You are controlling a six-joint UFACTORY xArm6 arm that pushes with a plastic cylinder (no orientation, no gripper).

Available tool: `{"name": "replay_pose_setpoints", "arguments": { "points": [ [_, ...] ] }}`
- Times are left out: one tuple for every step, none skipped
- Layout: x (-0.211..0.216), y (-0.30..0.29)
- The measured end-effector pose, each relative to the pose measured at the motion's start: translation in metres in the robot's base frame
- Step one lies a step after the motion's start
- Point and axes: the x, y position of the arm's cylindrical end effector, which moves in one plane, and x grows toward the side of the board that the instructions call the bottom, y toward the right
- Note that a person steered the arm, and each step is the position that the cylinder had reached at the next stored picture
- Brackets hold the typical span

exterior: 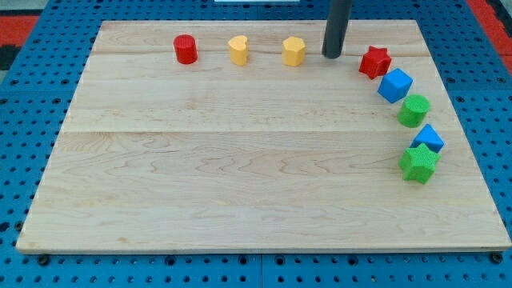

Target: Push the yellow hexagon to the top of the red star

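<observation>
The yellow hexagon (294, 50) sits near the view's top, a little right of centre. The red star (374, 62) lies further to the view's right, at about the same height. My tip (332, 55) stands on the board between them, just right of the yellow hexagon and left of the red star, touching neither as far as I can see.
A yellow heart (238, 50) and a red cylinder (186, 49) lie left of the hexagon. Below the star, down the view's right side, run a blue cube (394, 85), a green cylinder (414, 110), a blue block (430, 138) and a green star (418, 163). The wooden board (240, 176) rests on a blue pegboard.
</observation>
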Motion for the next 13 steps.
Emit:
{"name": "replay_pose_setpoints", "arguments": {
  "points": [
    [0.008,0.031],
    [-0.008,0.031],
    [-0.008,0.073],
    [-0.018,0.055],
    [-0.003,-0.017],
    [0.054,-0.080],
    [0.039,-0.169],
    [0.004,-0.139],
    [-0.004,-0.105],
    [-0.020,-0.101],
    [-0.022,-0.066],
    [-0.020,-0.008],
    [-0.020,0.008]
  ]
}}
